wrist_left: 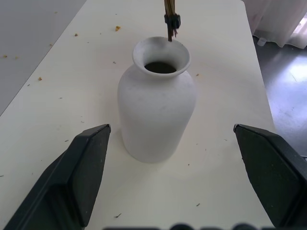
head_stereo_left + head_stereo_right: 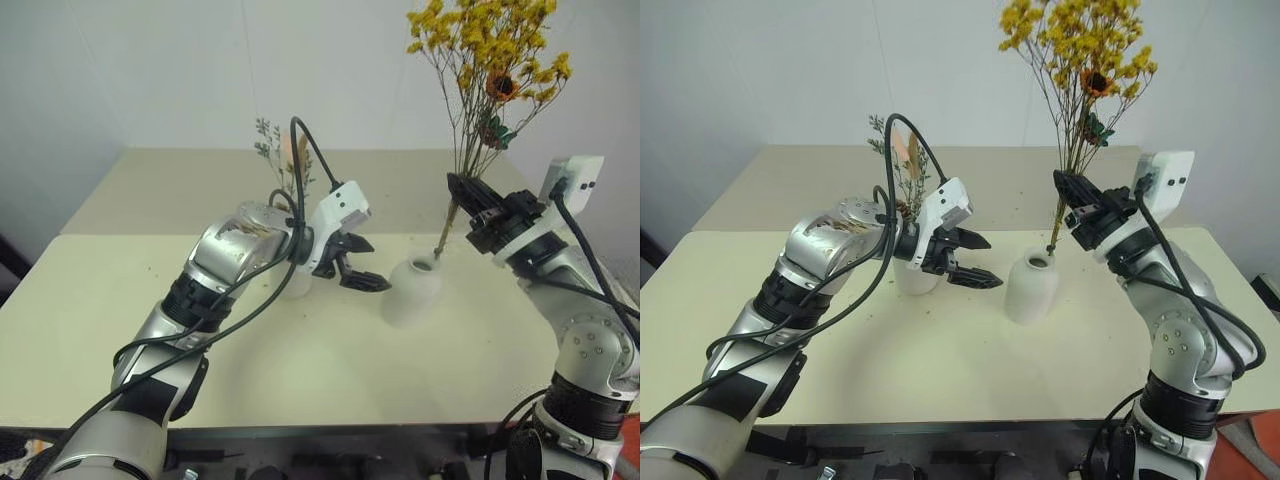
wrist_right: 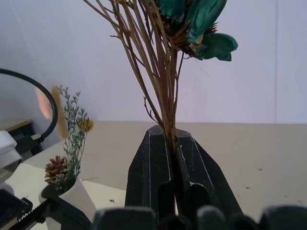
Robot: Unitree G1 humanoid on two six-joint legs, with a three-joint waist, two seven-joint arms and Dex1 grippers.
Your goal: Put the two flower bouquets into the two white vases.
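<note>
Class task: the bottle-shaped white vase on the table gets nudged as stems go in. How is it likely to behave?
The bottle-shaped vase stands unheld just beyond the left hand's open fingers, so it may slide. Its flat base probably resists tipping, yet the tall yellow bouquet could lever the narrow neck. It looks matte, likely ceramic, so fragile.

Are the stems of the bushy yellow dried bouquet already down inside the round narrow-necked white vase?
No, the stem tips hang just above the vase's rim, outside its mouth.
</note>
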